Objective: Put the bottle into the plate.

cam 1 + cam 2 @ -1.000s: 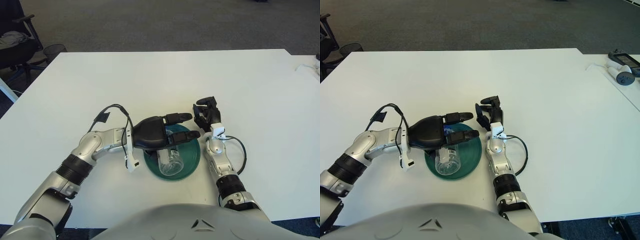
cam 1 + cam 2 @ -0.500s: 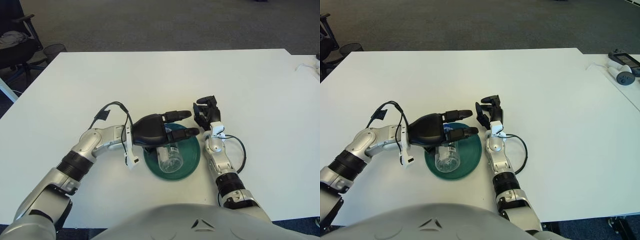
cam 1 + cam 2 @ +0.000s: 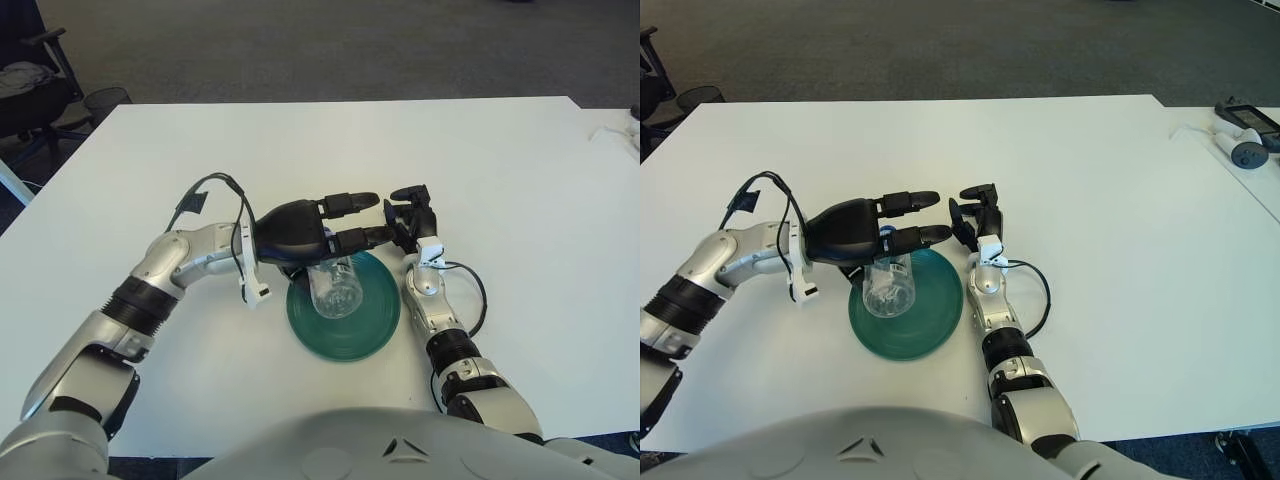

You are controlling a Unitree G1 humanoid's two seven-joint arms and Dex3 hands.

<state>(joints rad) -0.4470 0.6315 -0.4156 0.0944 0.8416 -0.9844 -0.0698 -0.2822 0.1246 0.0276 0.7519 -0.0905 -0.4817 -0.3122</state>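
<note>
The left hand [image 3: 305, 232] is over the far edge of the green plate [image 3: 350, 335], with its back turned up and its fingers [image 3: 350, 201] stretched out long toward the right. A clear bottle [image 3: 333, 287] shows just under the hand. The bottle looks tipped on its side, with its round bottom facing the camera, and it sits over the far part of the plate. The hand hides the top of the bottle, and only a bit of the thumb shows. The straight fingers look loose, but the bottle has moved along with the hand, so the hand is holding it. I cannot tell if the bottle is lying on the plate or is a little above it. The plate is on the white table [image 3: 500, 170], close to the robot, so the arm does not have to reach far. The right hand [image 3: 408, 218] is just beside the plate on its right side, near the left hand's fingertips. Its fingers look curled and it holds nothing. It seems to be waiting out of the way so the left hand has room. The job looks almost done.
</note>
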